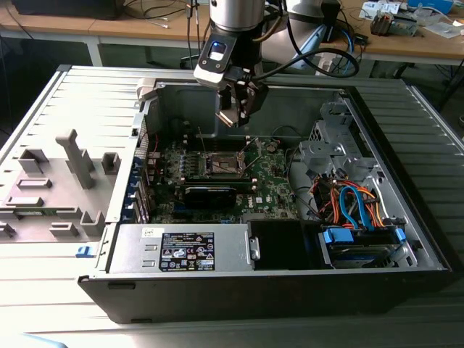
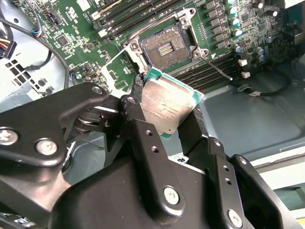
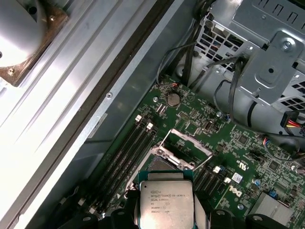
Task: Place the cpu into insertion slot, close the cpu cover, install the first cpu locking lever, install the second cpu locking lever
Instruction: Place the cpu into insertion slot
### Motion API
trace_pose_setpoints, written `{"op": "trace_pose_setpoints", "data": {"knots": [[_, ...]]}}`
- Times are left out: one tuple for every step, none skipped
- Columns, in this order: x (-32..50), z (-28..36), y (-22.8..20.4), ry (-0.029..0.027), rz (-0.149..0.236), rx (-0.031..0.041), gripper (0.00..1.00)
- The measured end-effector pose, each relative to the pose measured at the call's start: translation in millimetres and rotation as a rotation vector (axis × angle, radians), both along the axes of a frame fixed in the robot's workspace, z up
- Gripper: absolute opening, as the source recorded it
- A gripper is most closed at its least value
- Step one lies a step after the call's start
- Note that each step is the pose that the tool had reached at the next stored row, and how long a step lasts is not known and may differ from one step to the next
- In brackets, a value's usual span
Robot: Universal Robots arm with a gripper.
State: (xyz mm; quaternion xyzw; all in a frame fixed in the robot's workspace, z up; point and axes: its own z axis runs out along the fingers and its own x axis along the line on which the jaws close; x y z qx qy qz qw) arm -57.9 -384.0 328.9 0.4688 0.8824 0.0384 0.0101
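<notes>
My gripper (image 1: 236, 116) hangs inside the open computer case, shut on the cpu (image 2: 167, 102), a flat silvery square chip with a green edge. Both black fingers (image 2: 143, 138) clamp the chip by two opposite edges. The cpu (image 3: 166, 202) hovers a short way above the green board, just beside the insertion slot (image 2: 164, 47), whose dark centre lies bare. The slot (image 1: 221, 165) sits mid-board in the exterior view. The cpu cover (image 3: 190, 140) stands swung up, open. A thin locking lever (image 2: 217, 67) sticks out beside the socket, unlatched.
A long black card (image 1: 210, 194) lies on the board in front of the socket. The silver power supply (image 1: 185, 250) fills the case's front, and a drive cage with coloured cables (image 1: 355, 210) is at the exterior view's right. Grey fixtures (image 1: 72, 167) stand outside the case, at that view's left.
</notes>
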Motion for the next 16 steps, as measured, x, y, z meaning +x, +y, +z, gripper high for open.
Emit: {"op": "trace_pose_setpoints", "data": {"knots": [[0.0,0.0,0.0,0.0000,-0.002,0.0000,0.55],[0.0,0.0,0.0,0.0000,-0.004,0.0000,0.55],[0.0,-0.1,0.0,0.0000,-0.005,0.0000,0.55],[0.0,-0.1,0.0,0.0000,-0.007,0.0000,0.55],[0.0,-0.1,0.0,0.0000,-0.008,0.0000,0.55],[0.0,-0.1,0.0,0.0000,-0.010,0.0000,0.55],[0.0,-0.1,0.0,0.0000,-0.011,0.0000,0.55],[0.0,-0.1,0.0,0.0001,-0.012,0.0000,0.55],[0.0,-0.1,0.0,0.0000,-0.013,0.0000,0.55],[0.0,-0.2,0.0,0.0000,-0.015,0.0000,0.55],[0.0,-0.2,0.0,0.0001,-0.017,-0.0001,0.55],[0.0,-0.2,0.0,0.0000,-0.019,-0.0001,0.55],[0.0,-0.2,0.0,0.0000,-0.021,0.0000,0.55],[0.0,-0.2,0.0,0.0000,-0.023,-0.0001,0.55],[0.0,-0.2,0.0,0.0000,-0.024,0.0000,0.55],[0.0,-0.3,0.0,0.0000,-0.026,0.0000,0.55]]}}
